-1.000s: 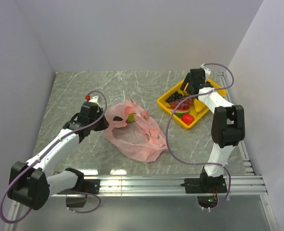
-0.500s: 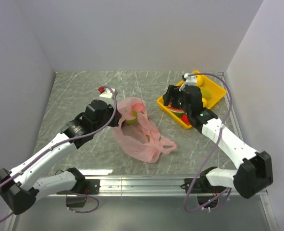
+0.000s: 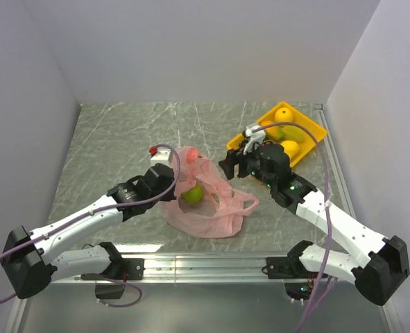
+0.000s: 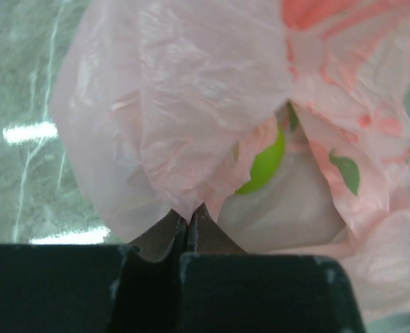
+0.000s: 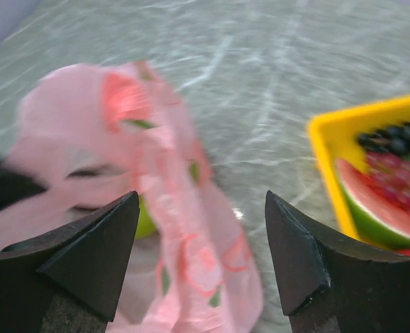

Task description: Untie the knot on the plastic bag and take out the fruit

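The step in hand is judged to be emptying the plastic bag [image 3: 211, 208], which lies crumpled on the tabletop [image 3: 107, 139] at the centre of the top view. The yellow tray [image 3: 314, 139] sits at the upper right.

1. The left gripper [image 3: 175, 182] has its fingers [image 4: 161, 234] pressed together on a fold of the bag's rim, at the bag's left side. Hold that pinch and raise the rim up and to the left, so that the mouth is held wide.
2. The right gripper [image 3: 225, 165] hangs at the bag's upper right edge, its fingers [image 5: 97, 250] spread and holding nothing. Bring it down through the opening, not onto the film.
3. Close on the fruit alone. Any film caught between the fingers would likely drag the bag along.

The bag is thin, translucent pink film, heavily creased and printed with red and green spots. The knot cannot be made out. The mouth appears open, so untying looks done. One round green fruit [image 3: 193, 195] shows inside, left of the bag's centre and close to the pinched rim. Further fruit [image 3: 283, 114] lies in the tray.
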